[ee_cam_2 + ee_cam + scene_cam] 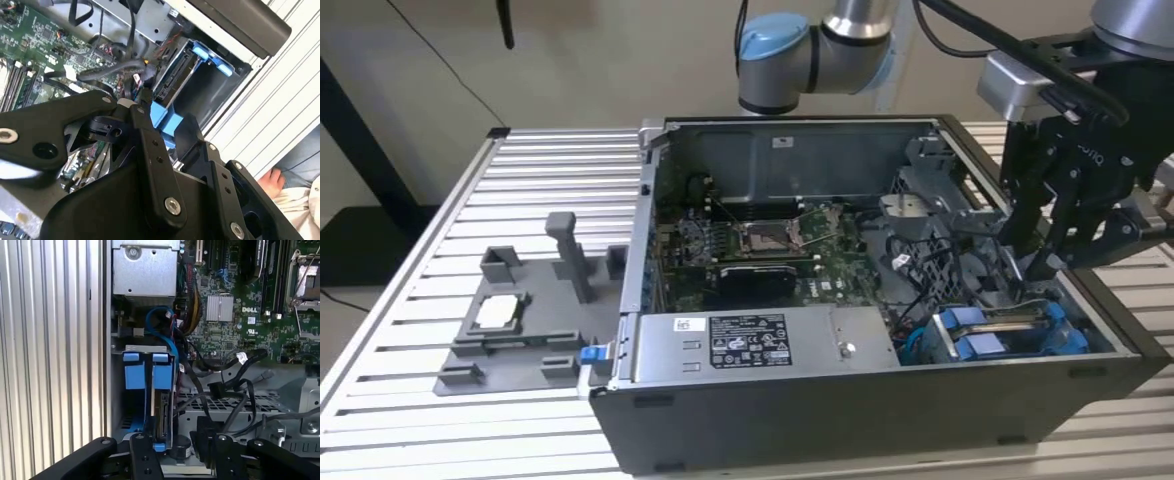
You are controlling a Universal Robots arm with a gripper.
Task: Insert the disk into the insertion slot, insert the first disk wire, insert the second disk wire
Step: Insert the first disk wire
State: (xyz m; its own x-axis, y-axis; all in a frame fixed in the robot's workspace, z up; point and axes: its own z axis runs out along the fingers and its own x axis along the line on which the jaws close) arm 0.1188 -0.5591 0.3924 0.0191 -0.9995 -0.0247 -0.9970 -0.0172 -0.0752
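Note:
The disk (1007, 322) sits inside the insertion slot (1067, 345) at the near corner of the open computer case, on the exterior view's right, with its bright blue carrier tabs (961, 320) showing. In the first wrist view the disk (162, 412) stands edge-on with its connector edge bare, and the blue carrier (135, 375) lies beside it. Loose black disk wires (216, 389) with a plug lie close by, apart from the disk. A blue cable (159, 322) loops behind the bay. My gripper (1037, 262) hangs just above the slot. In the second wrist view my gripper (137, 102) is near the wires (142, 82).
The silver power-supply box (747, 340) lies along the case's front wall, with the green motherboard (761, 240) behind it. A perforated metal cage (235, 405) borders the slot. A grey fixture (520, 320) stands on the slatted table (547, 170). A person's hand (272, 177) rests beside the table.

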